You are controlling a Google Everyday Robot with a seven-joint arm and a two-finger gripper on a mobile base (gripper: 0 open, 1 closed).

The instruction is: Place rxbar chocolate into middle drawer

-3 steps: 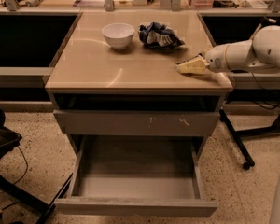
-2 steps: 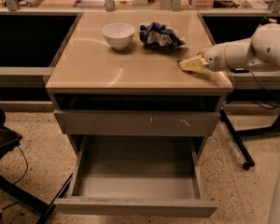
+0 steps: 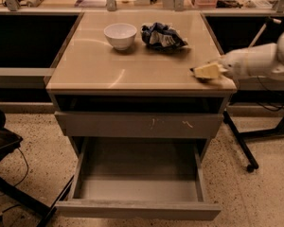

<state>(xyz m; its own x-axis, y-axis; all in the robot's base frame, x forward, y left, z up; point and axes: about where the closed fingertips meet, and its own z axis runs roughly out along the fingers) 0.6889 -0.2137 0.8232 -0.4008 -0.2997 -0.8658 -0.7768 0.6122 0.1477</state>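
Note:
My gripper (image 3: 203, 71) is at the right front corner of the tan counter top (image 3: 109, 65), low over its surface, on the white arm that reaches in from the right. No black-wrapped rxbar chocolate shows anywhere in this view. The middle drawer (image 3: 138, 209) is pulled out wide open below, with a plain grey front and a grey box interior that holds nothing I can see. It lies in front of and below the gripper.
A white bowl (image 3: 120, 34) and a crumpled blue-and-white foil snack bag (image 3: 162, 36) stand at the back of the counter. A shut grey drawer front with whitish scratches (image 3: 138, 125) is above the open drawer. A black stand with wheels (image 3: 248, 150) is on the right, dark chair parts (image 3: 4, 145) on the left.
The gripper has drawn back a little to the right and toward the counter's front edge. The bowl, bag and drawers have not moved.

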